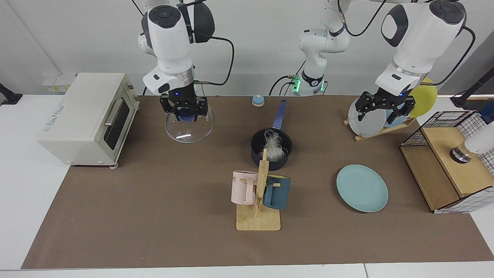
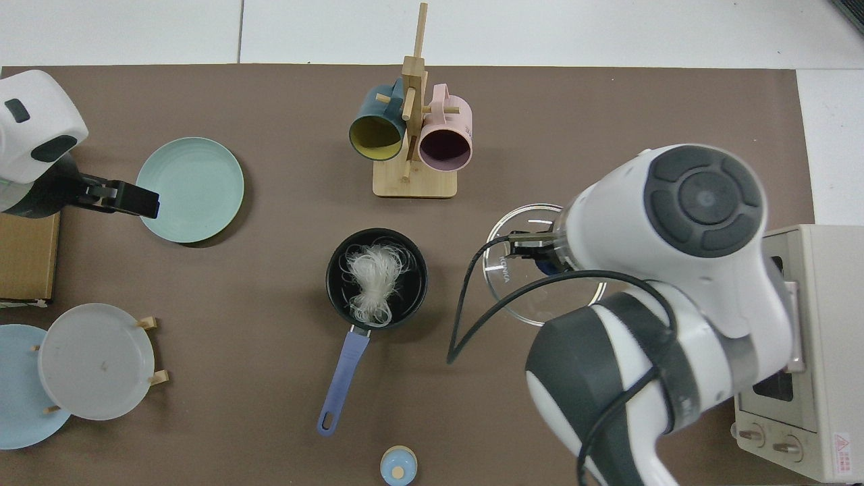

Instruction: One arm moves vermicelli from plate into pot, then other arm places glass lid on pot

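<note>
A brown mat covers the white table [image 1: 154, 216]. Near the camera lies the empty pale teal round plate [image 1: 362, 188]; beyond it, the white tangle of vermicelli [image 1: 274, 148] sits inside the dark navy saucepan [image 1: 271, 148]. The right gripper [image 1: 184, 112] — clamped on the blue knob — holds the clear glass lid [image 1: 189, 125] aloft, beside the pot. Next: centre it, lower squarely. The left gripper [image 1: 385, 108] waits spread high above the teal plate.

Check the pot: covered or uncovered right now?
Uncovered. The pot shows vermicelli inside; the glass lid hangs off to its side in the right end effector, above the table.
</note>
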Action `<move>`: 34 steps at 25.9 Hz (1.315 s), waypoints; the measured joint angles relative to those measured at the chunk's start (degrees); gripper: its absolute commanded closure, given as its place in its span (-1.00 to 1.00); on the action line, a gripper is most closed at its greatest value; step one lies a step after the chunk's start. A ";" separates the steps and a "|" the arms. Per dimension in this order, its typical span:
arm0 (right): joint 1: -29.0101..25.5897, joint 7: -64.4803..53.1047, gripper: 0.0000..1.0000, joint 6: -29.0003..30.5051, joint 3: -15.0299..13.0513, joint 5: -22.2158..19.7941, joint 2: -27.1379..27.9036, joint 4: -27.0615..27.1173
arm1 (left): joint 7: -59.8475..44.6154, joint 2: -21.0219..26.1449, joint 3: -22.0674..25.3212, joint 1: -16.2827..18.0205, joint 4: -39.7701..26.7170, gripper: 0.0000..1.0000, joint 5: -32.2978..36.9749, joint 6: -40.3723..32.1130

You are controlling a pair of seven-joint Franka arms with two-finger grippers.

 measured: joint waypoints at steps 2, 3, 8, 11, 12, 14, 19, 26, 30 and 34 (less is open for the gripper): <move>2.35 3.22 1.00 1.16 0.03 -0.06 1.34 0.60 | 0.13 0.00 -0.05 0.22 -0.02 -1.00 0.00 0.00; 3.59 5.03 1.00 1.64 0.05 -0.07 2.23 1.24 | 0.36 -0.03 -0.05 0.36 -0.08 -1.00 0.00 0.00; 9.54 13.00 1.00 2.32 0.10 -0.17 8.86 7.54 | 1.27 -1.52 -0.08 1.32 -2.93 -1.00 0.00 2.39; 11.55 16.45 1.00 2.42 0.03 -0.38 12.89 11.08 | 1.39 -3.49 -0.07 1.60 -6.52 -1.00 0.00 5.58; 12.21 17.38 1.00 2.53 -0.03 -0.41 14.30 12.28 | 1.39 -4.08 -0.08 1.62 -7.47 -1.00 0.00 6.19; 13.75 19.24 1.00 2.92 -0.19 -0.44 17.38 14.69 | 1.39 -4.97 -0.10 1.62 -8.68 -1.00 0.00 6.60; 16.83 23.03 1.00 6.81 -0.33 -1.09 23.60 18.50 | 1.37 -5.86 -0.10 1.62 -9.03 -1.00 0.00 5.93; 17.57 23.18 1.00 9.00 -0.32 -4.18 26.69 20.01 | 1.38 -6.09 -0.11 1.62 -9.03 -1.00 0.00 4.21; 18.13 23.18 1.00 11.02 -0.29 -4.98 27.06 19.93 | 1.38 -6.12 -0.11 1.62 -9.03 -1.00 0.00 3.32; 18.30 23.18 1.00 11.60 -0.28 -5.06 27.10 19.21 | 1.38 -6.15 -0.11 1.62 -9.03 -1.00 0.00 2.40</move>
